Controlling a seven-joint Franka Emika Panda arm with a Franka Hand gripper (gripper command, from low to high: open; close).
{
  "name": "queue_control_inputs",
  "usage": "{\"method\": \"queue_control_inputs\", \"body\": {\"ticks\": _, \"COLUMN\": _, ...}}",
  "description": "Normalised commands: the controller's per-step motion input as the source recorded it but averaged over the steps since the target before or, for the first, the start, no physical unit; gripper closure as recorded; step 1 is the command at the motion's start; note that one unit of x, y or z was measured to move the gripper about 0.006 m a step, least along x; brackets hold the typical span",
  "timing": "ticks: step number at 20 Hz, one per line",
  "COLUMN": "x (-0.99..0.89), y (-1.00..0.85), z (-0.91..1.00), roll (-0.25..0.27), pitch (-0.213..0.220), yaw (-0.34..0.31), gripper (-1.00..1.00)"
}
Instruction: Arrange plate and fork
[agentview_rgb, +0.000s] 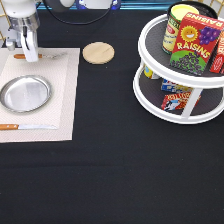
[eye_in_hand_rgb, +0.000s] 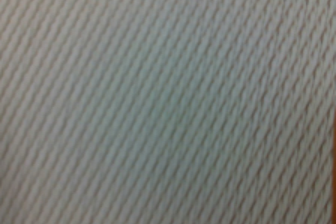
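While the claw (agentview_rgb: 31, 56) sits low over the fork (agentview_rgb: 37, 56), grip unreadable, plate (agentview_rgb: 25, 93) rests on the placemat (agentview_rgb: 62, 95); any slip could skid that fork.

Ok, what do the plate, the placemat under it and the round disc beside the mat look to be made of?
The plate looks like polished metal: silvery, with bright reflections on its raised rim. The placemat seems woven fabric or vinyl, beige and matte; the wrist view shows fine ribbing. The disc looks like pale, unvarnished wood, though the grain is hard to make out.
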Motion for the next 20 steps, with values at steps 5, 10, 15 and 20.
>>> {"method": "queue_control_inputs", "body": {"ticks": 5, "x": 0.20, "y": -0.15, "z": 0.09, "roll": 0.069, "pitch": 0.021, "yaw": -0.157, "gripper": 1.00}}
{"method": "queue_control_inputs", "body": {"ticks": 10, "x": 0.42, "y": -0.04, "z": 0.18, "roll": 0.071, "pitch": 0.114, "yaw": -0.209, "gripper": 1.00}}
{"method": "queue_control_inputs", "body": {"ticks": 15, "x": 0.18, "y": 0.00, "z": 0.04, "roll": 0.063, "pitch": 0.103, "yaw": -0.103, "gripper": 1.00}}
{"method": "queue_control_inputs", "body": {"ticks": 20, "x": 0.11, "y": -0.14, "z": 0.03, "roll": 0.118, "pitch": 0.039, "yaw": 0.142, "gripper": 1.00}}
